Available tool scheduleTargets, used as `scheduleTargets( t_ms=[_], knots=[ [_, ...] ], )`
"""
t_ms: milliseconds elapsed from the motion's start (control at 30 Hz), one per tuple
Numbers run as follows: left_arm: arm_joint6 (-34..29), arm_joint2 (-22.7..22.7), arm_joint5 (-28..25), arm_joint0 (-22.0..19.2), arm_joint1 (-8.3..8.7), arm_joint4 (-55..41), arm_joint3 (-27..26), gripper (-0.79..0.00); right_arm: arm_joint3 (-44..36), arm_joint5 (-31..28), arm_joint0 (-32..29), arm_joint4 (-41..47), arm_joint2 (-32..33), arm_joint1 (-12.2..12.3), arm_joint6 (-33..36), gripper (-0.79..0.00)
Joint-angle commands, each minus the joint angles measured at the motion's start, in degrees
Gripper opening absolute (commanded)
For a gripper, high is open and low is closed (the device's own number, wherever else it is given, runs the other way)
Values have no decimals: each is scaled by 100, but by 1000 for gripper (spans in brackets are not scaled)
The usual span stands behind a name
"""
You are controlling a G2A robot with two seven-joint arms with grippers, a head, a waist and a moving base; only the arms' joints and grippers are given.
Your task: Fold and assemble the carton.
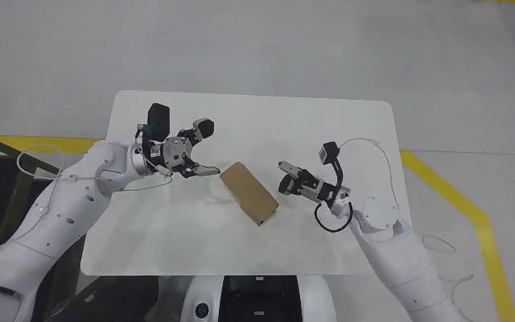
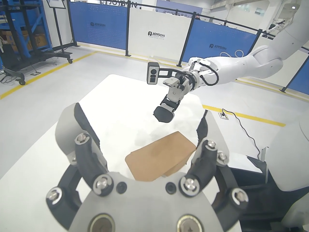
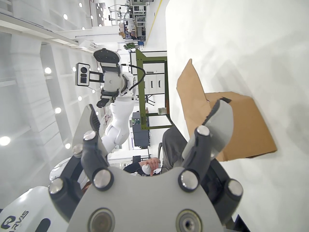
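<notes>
Top view: carton (image 1: 249, 193), likely light, bendable, between your left gripper (image 1: 206, 150) and right gripper (image 1: 283, 179), both spread empty; pinch flap edges

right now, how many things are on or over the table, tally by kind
carton: 1
gripper: 2 (left gripper, right gripper, both open)
table: 1
total: 4
</notes>
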Motion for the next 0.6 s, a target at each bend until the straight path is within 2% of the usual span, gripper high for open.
scheduleTargets(
  t_ms=[0, 233, 400, 567],
  knots=[
    [-50, -23, 0, 32, 5, -35, 5, 0, -148, 176, -95, -315, 9, 28, -43, 0],
    [-138, -137, 0, 140, 12, -95, 8, 0, -660, 590, -647, -593, 76, 113, 14, 0],
    [-104, -266, 0, 234, 22, -106, -10, 0, -1055, 466, -953, -545, 94, 147, 83, 0],
    [-77, -358, 0, 316, 22, -82, -65, 0, -1088, 326, -899, -487, -44, 125, 24, 0]
  ],
)
